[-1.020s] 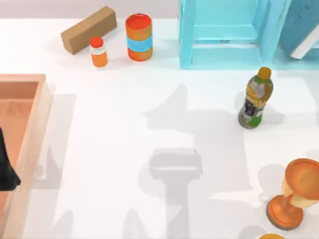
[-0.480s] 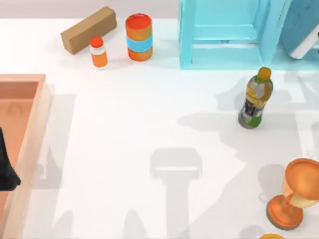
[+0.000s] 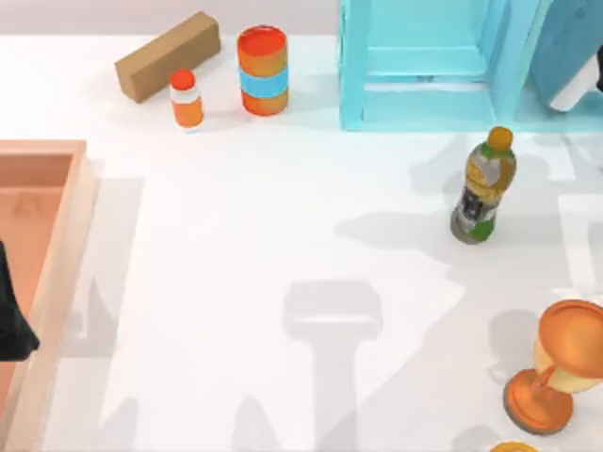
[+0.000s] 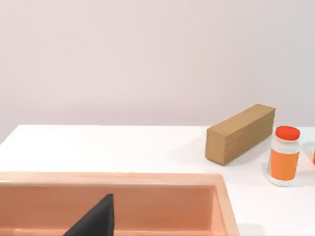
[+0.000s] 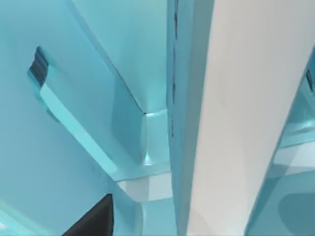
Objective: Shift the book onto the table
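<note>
Up close, the right gripper [image 3: 599, 73] sits right against the book's [image 3: 572, 56] white page edge inside the shelf unit [image 3: 424, 66]; its opening cannot be told.

Right wrist view: book [image 5: 236, 113] close up, white page edge running tall beside its teal cover. Light blue shelf unit [image 5: 98, 88] just beside it. Dark gripper finger [image 5: 93, 221] near the shelf's inner corner.
</note>
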